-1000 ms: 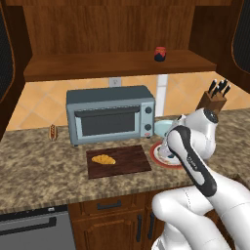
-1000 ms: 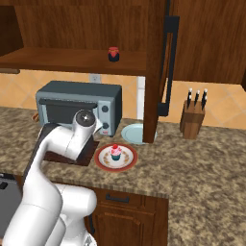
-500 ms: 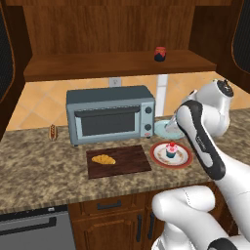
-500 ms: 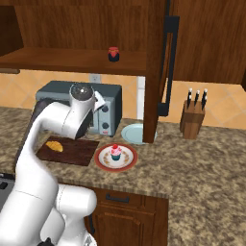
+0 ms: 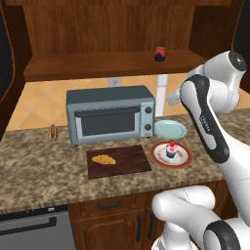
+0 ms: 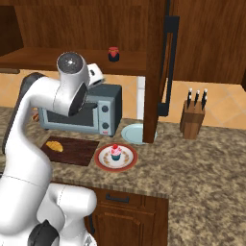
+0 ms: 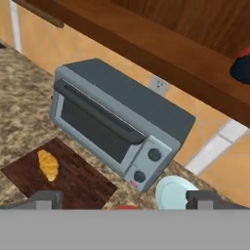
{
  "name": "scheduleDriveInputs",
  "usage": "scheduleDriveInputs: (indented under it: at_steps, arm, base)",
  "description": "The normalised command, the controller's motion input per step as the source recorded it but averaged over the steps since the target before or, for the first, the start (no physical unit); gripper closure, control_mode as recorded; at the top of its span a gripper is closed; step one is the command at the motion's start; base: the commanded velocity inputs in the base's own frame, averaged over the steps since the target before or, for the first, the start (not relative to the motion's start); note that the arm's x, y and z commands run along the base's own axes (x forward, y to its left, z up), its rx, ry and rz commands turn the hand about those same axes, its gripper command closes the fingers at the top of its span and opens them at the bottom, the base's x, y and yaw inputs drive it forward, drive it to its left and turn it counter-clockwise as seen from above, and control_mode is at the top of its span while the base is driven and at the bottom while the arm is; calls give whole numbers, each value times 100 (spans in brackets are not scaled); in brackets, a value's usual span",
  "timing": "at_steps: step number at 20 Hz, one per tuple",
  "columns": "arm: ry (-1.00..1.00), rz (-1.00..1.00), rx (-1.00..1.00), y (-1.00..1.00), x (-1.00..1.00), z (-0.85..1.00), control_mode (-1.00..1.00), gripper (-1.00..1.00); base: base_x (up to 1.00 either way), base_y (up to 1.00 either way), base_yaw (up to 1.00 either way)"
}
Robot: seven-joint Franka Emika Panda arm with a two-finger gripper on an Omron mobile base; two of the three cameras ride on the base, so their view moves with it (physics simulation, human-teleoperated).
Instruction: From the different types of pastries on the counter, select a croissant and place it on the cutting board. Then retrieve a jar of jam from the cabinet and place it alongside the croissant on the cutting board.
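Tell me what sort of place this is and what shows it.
A home kitchen, rendered rather than real. A grey toaster oven stands on a speckled granite counter over wooden drawers, a knife block sits further along, and a croissant lies on a dark cutting board below a wooden cabinet.

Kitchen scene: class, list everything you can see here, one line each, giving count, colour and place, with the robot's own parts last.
Croissant: one, golden, on the cutting board's left part.
Cutting board: one, dark brown, on the counter before the toaster oven.
Jar of jam: one, dark with red lid, on the cabinet shelf.
Cupcake: one, pink frosting, blue wrapper, on the red-rimmed plate.
Hot-dog bun: one, brown and red, left of the toaster oven.
Toaster oven: one, grey-blue, against the wall.
Pale blue plate: one, right of the toaster oven.
Knife block: one, wooden, far right.
Gripper: one, open, above the counter.
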Motion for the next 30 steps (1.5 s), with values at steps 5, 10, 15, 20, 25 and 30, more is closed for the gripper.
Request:
scheduleDriveInputs:
  at_steps: [5,10,15,20,25,30]
  arm:
    - [-20,-11,12,0,3,54,-100,-100]
    - [-19,-13,11,-10,2,37,-100,-100]
    - [-2,-2,0,2,3,5,-100,-100]
    - [-12,-32,2,-2,12,6,-100,-100]
    - [-16,-27,6,-3,10,7,-100,-100]
    - [0,0,1,-4,12,3,-100,-100]
  base:
    - [0,0,0]
    - [0,0,0]
    - [0,0,0]
    - [0,0,0]
    - [0,0,0]
    - [0,0,0]
